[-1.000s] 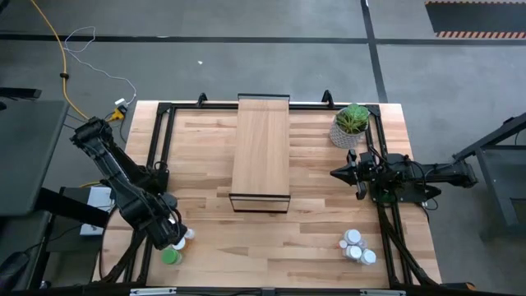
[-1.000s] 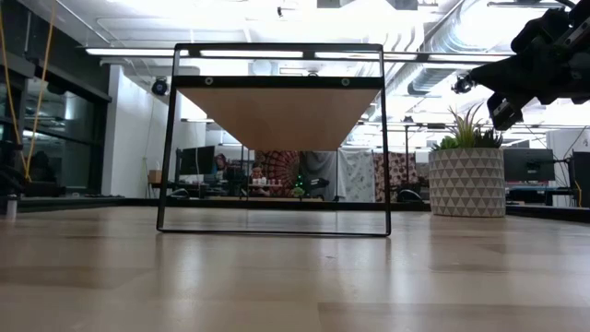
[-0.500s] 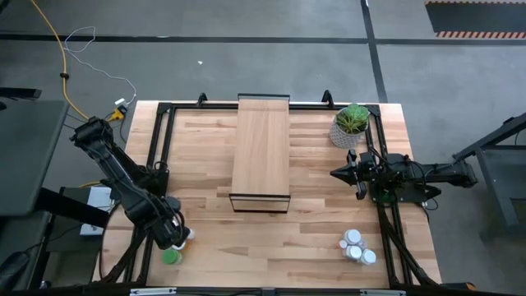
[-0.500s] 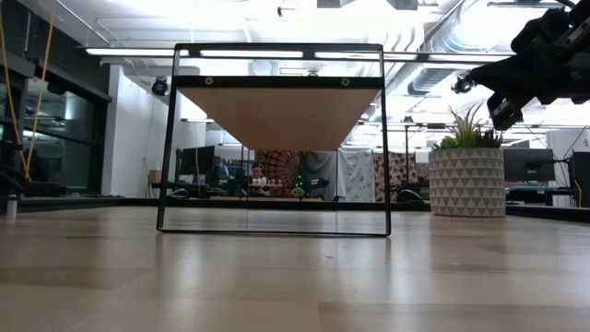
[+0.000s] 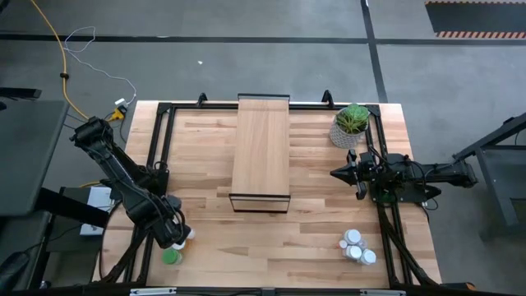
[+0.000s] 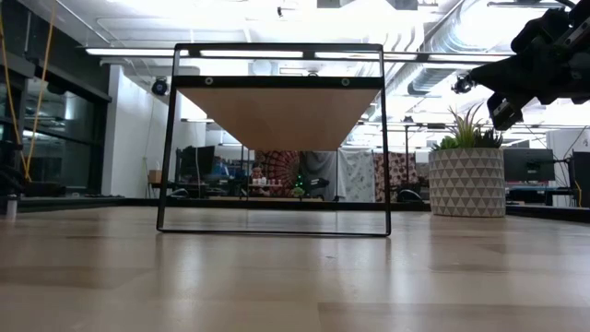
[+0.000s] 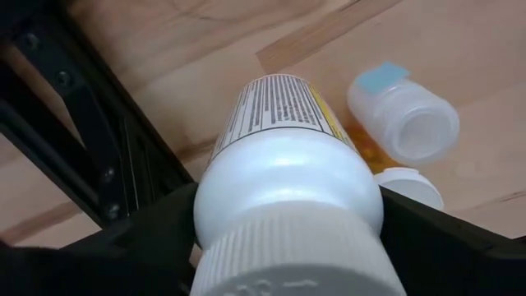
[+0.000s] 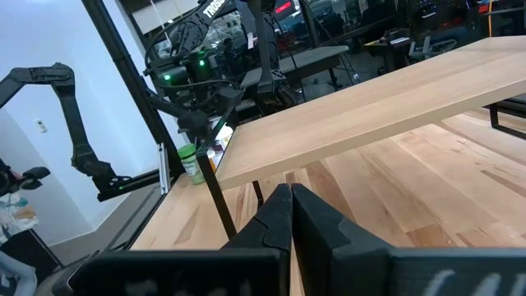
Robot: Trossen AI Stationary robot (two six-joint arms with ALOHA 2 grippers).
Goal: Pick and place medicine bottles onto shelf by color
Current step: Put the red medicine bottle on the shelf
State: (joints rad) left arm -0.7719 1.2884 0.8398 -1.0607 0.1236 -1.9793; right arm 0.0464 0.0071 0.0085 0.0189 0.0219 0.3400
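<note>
In the left wrist view my left gripper (image 7: 288, 247) is closing on a white medicine bottle (image 7: 283, 156) with a white cap and a printed label. In the high view this gripper (image 5: 174, 236) is at the table's near-left corner, beside a green bottle (image 5: 170, 256). On the table beyond this bottle are a clear bottle lying on its side (image 7: 404, 115) and a white-capped one (image 7: 408, 186). Several white-capped bottles (image 5: 355, 247) stand near the near-right corner. The pale-wood shelf (image 5: 261, 152) stands mid-table. My right gripper (image 5: 335, 173) waits shut at the right, above the table. My left gripper has the white bottle between its two still open fingers, at the cap end. The fingers (image 7: 152, 242) come from the cap end, from above, and the body points away toward the tabletop. Whether its base rests on the table is hidden.
A potted plant (image 5: 351, 125) stands at the far-right corner. The black frame rails (image 5: 160, 140) run along the table's left and right sides. Bare wood lies between the shelf's near end and the table's near edge. The shelf's black frame (image 6: 166, 138) shows in the low view.
</note>
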